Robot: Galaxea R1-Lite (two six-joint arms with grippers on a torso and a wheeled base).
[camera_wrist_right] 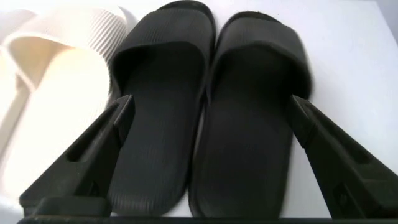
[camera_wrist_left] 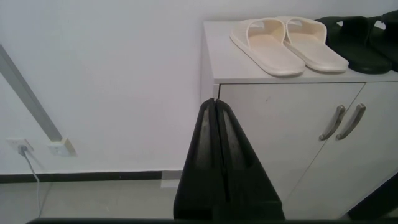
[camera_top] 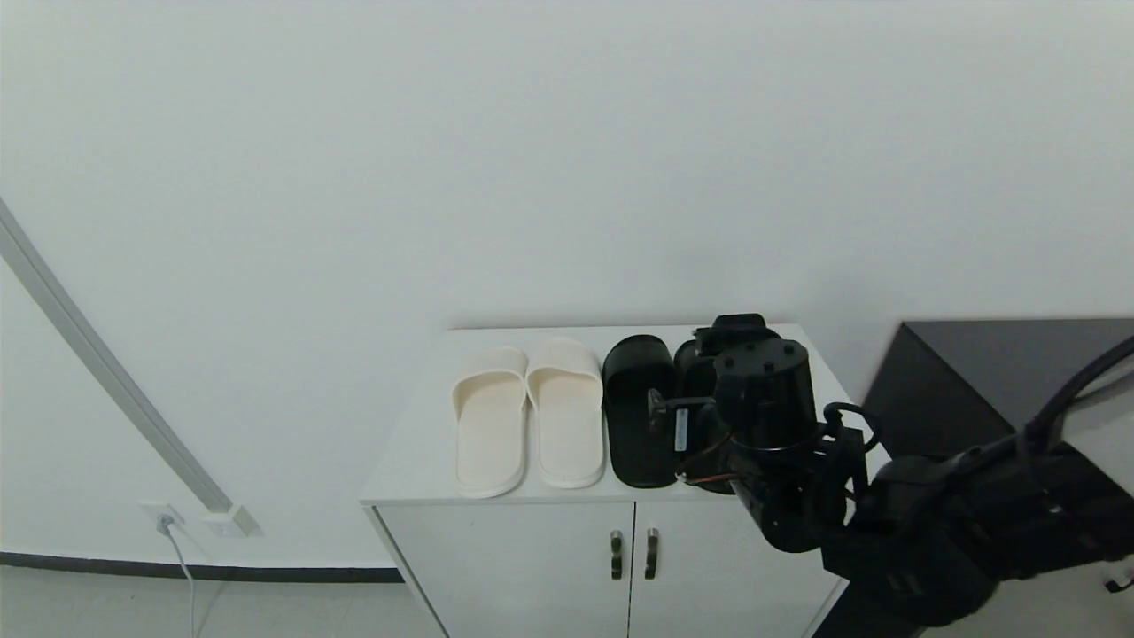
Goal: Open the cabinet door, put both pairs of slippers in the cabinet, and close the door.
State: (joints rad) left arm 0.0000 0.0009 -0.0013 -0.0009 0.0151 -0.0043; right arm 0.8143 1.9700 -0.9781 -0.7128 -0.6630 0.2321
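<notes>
- The right gripper [camera_wrist_right: 208, 124] hangs released and empty, jaws spread wide, with the black slippers [camera_top: 640, 412] directly beneath it. One finger is over the outer edge of each shoe.
- Closing from there would squeeze two soft shoes together. I'd expect one to buckle or squirt out, and the outer one could drop off the cabinet top [camera_top: 407, 470].
- The white slippers [camera_top: 529, 416] lie touching the black pair, just beyond the finger on that side. A descent slightly off to that side could land on a white strap or shove that pair along.
- Both cabinet doors [camera_top: 505, 567] are shut, handles [camera_top: 631, 554] side by side, below and in front of the right gripper. If the shoes get lifted first, there's nowhere to put them.
- The left gripper [camera_wrist_left: 215, 109] is clenched on nothing, fingers pressed flat together, held back in front of the cabinet, about level with its top. The handles sit across the door front from it.
- It would have to open before it could hook a handle. As I see it, a swing-out door could strike that arm or whatever hangs in front.
</notes>
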